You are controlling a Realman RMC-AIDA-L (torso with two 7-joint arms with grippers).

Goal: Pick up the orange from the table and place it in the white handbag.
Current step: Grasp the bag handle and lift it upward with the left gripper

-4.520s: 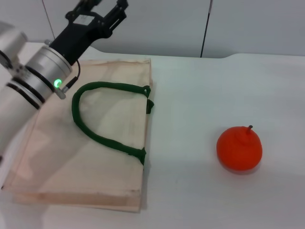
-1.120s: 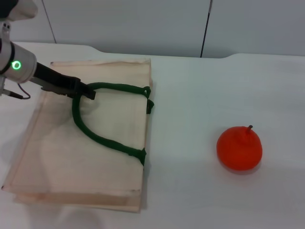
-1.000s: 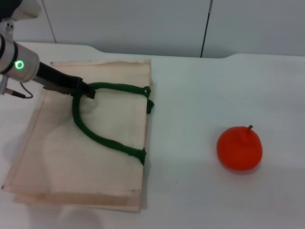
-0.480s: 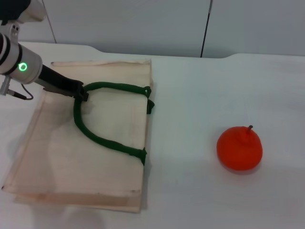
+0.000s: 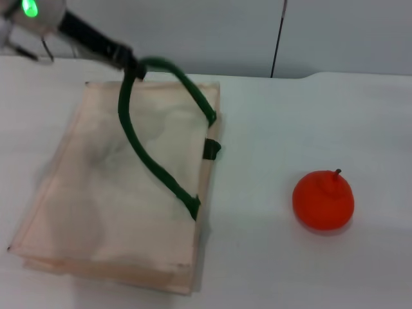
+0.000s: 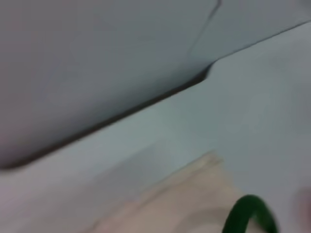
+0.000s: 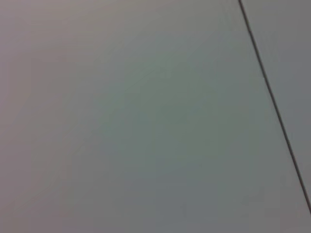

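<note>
White handbag [image 5: 96, 212]: cream cloth tote lying flat on the table [image 5: 309, 122], taken here as the reference for all positions. Its upper green rope handle [image 5: 151, 158] no longer lies flat on the cloth as it did half a second ago; it now stands up in a tall loop, its top raised above the bag's far edge. The bag itself has shifted slightly, its far corner now sitting further toward the orange side, and the cloth near the handle roots is pulled up a little. A green tab [image 5: 211, 149] shows on the bag's edge facing the fruit. Left gripper [image 5: 132, 66]: at the top of the handle loop, above the bag's far edge, higher and further back than half a second ago; jaws clenched on the rope. The left wrist view shows a curve of the green handle [image 6: 248, 213] and a strip of bag cloth [image 6: 194, 194] against the table. Orange [image 5: 323, 199]: on the table, well apart from the bag on its tab side, stem up, unmoved from earlier. Right gripper: out of sight; its wrist view shows only a plain grey surface.
</note>
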